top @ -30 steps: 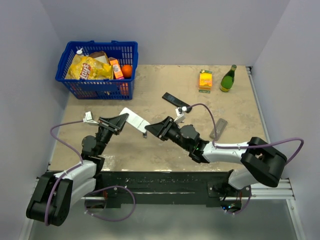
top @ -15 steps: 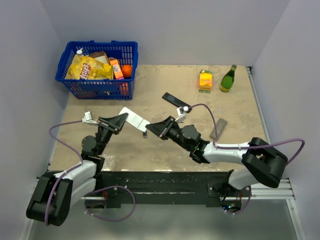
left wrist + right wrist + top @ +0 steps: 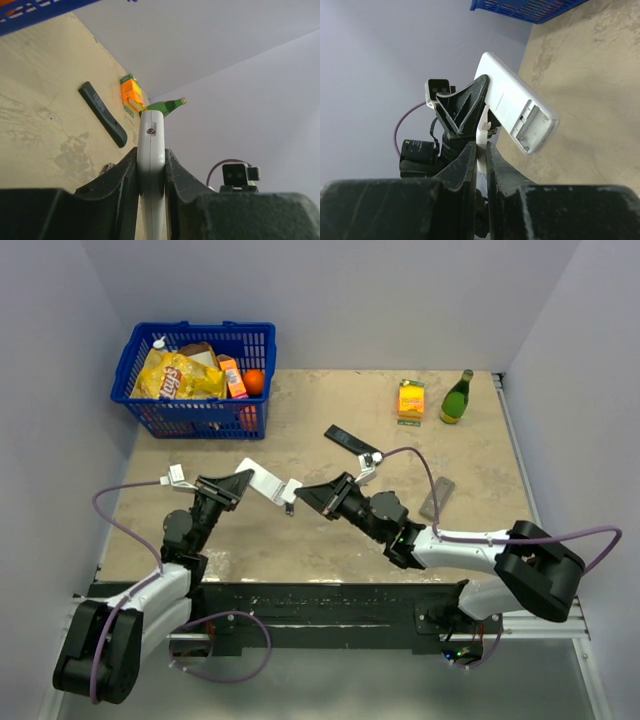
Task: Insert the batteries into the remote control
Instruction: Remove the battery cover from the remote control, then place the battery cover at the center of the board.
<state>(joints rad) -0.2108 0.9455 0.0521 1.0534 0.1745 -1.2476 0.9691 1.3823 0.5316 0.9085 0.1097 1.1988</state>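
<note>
My left gripper (image 3: 243, 480) is shut on a white remote control (image 3: 262, 478), held above the table with its far end pointing right. In the left wrist view the remote (image 3: 151, 145) stands edge-on, clamped between the left gripper (image 3: 151, 161) fingers. The right wrist view shows the remote (image 3: 512, 100) from the back, its battery compartment (image 3: 532, 125) uncovered and empty. My right gripper (image 3: 303, 495) meets that end and is shut on a thin white cover piece (image 3: 481, 137). I cannot make out the batteries in any view.
A blue basket (image 3: 190, 418) of groceries stands at the back left. A black remote (image 3: 350, 439) lies mid-table, also seen as the black remote (image 3: 102, 112). An orange box (image 3: 410, 398) and green bottle (image 3: 457, 398) stand back right. A grey flat object (image 3: 437, 497) lies right.
My right gripper's jaws have narrowed onto the white cover piece and the right arm has shifted slightly right. The left gripper keeps hold of the remote.
</note>
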